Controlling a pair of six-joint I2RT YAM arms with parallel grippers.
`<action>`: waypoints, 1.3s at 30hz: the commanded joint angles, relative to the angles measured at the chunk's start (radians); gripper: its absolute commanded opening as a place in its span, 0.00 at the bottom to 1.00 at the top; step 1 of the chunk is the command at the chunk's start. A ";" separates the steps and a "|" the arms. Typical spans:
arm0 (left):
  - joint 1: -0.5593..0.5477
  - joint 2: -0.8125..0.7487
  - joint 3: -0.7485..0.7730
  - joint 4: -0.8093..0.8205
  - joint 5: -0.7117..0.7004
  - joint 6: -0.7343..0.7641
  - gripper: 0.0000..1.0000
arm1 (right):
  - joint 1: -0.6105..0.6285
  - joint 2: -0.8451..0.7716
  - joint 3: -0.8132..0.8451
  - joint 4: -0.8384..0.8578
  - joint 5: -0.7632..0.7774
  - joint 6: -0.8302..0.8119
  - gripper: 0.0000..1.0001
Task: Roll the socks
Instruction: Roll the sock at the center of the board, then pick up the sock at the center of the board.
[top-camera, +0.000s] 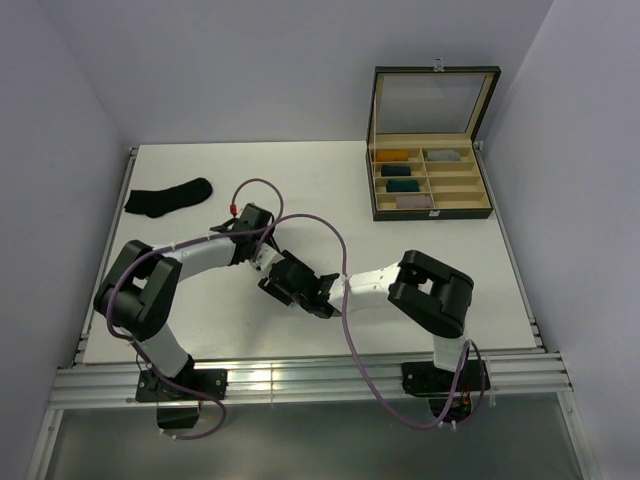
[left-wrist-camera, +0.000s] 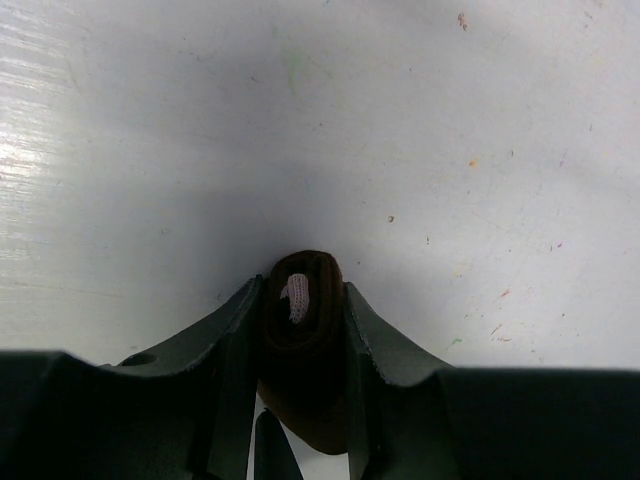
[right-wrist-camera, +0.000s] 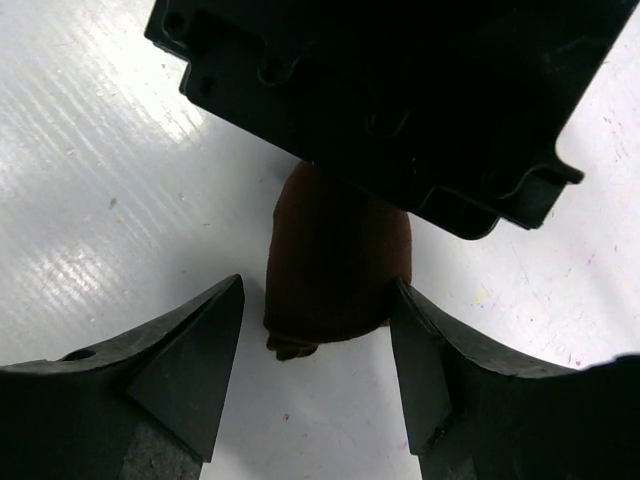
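Note:
The dark brown sock (left-wrist-camera: 303, 340) is rolled into a tight bundle with a pale stripe at its core. My left gripper (left-wrist-camera: 300, 290) is shut on it, holding it against the white table. In the top view the left gripper (top-camera: 272, 262) and right gripper (top-camera: 292, 287) meet at mid-table and hide the roll. My right gripper (right-wrist-camera: 318, 290) is open, its jaws standing either side of the brown roll (right-wrist-camera: 335, 265); the right finger touches it and the left finger stands apart. The plain black sock (top-camera: 168, 197) lies flat at the far left of the table.
An open wooden box (top-camera: 482, 190) with compartments stands at the back right, holding mustard, teal, grey and dark rolled bundles. Purple cables loop over both arms. The left gripper's body (right-wrist-camera: 400, 90) fills the top of the right wrist view.

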 joint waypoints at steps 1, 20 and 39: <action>-0.016 0.051 -0.027 -0.109 0.029 0.042 0.00 | 0.008 0.068 0.060 0.010 -0.017 -0.007 0.66; 0.001 0.031 -0.041 -0.075 0.105 0.055 0.03 | -0.005 0.122 0.049 -0.090 -0.054 0.025 0.00; 0.320 -0.265 0.041 -0.159 0.084 0.091 0.79 | -0.012 -0.125 -0.088 -0.180 0.038 0.077 0.00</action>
